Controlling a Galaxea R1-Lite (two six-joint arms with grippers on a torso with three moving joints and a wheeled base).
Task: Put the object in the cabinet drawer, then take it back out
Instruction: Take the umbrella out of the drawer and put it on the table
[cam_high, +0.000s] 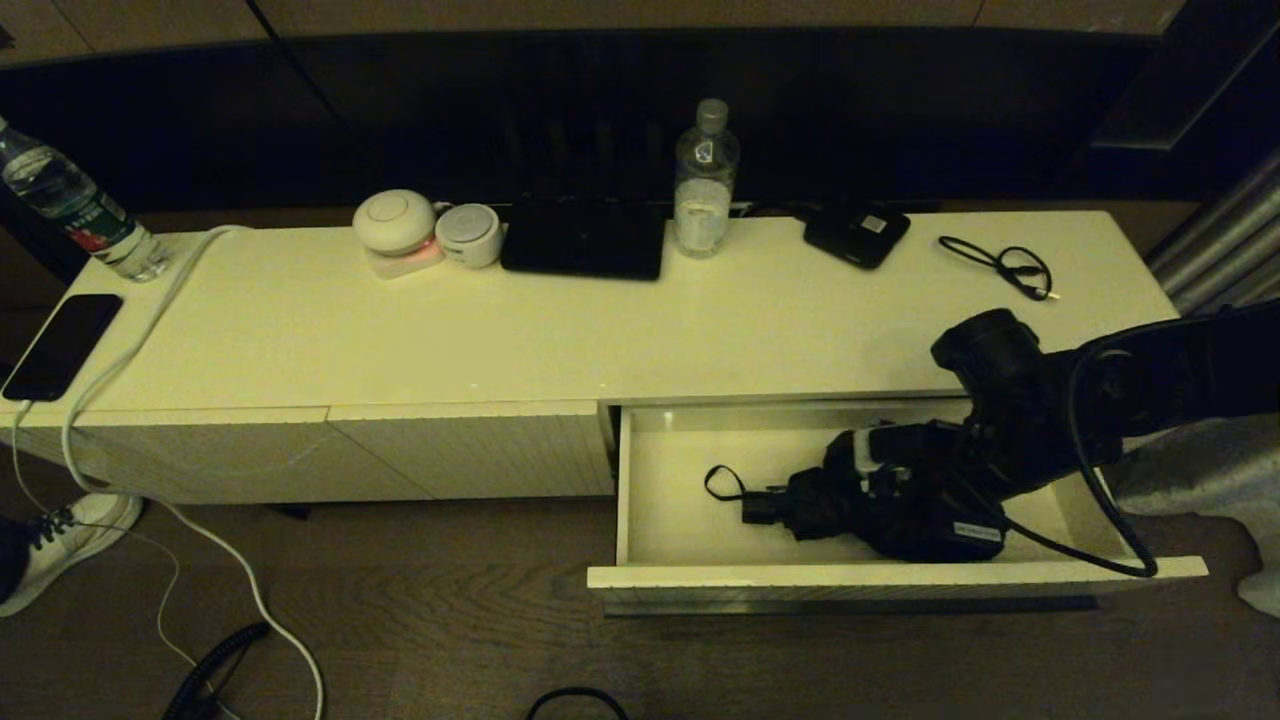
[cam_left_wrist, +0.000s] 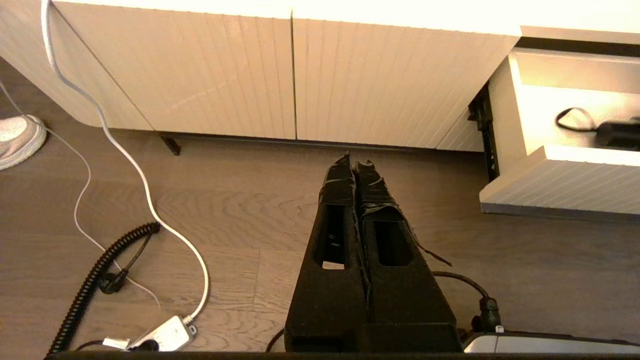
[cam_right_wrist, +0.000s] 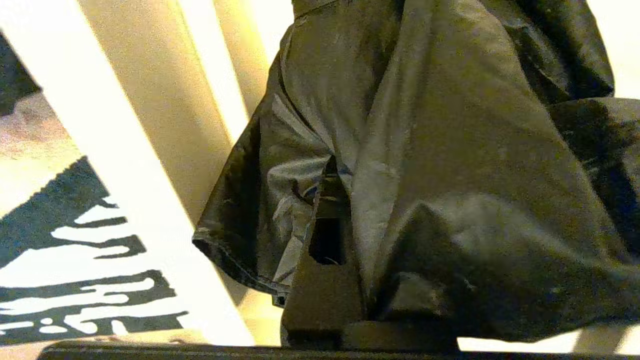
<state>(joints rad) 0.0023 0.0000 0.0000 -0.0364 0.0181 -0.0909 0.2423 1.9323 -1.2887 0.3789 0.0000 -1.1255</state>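
The cabinet drawer (cam_high: 860, 575) stands pulled out at the right of the cream cabinet. The object, a black umbrella (cam_high: 905, 530), lies inside it with its handle (cam_high: 768, 505) and wrist loop (cam_high: 722, 483) pointing left. My right gripper (cam_high: 878, 478) reaches down into the drawer and is shut on a fold of the umbrella's fabric (cam_right_wrist: 450, 150). The fabric drapes over one finger (cam_right_wrist: 325, 285) and hides the other, with the right gripper (cam_right_wrist: 345, 180) buried in it. My left gripper (cam_left_wrist: 356, 162) hangs shut and empty over the floor, left of the drawer (cam_left_wrist: 555, 180).
On the cabinet top stand a water bottle (cam_high: 706, 180), a flat black device (cam_high: 856, 235), a thin black cable (cam_high: 1000, 262), a black box (cam_high: 585, 240), white round gadgets (cam_high: 395, 225), a phone (cam_high: 60, 345) and another bottle (cam_high: 70, 205). A white cord (cam_left_wrist: 125, 155) trails across the floor.
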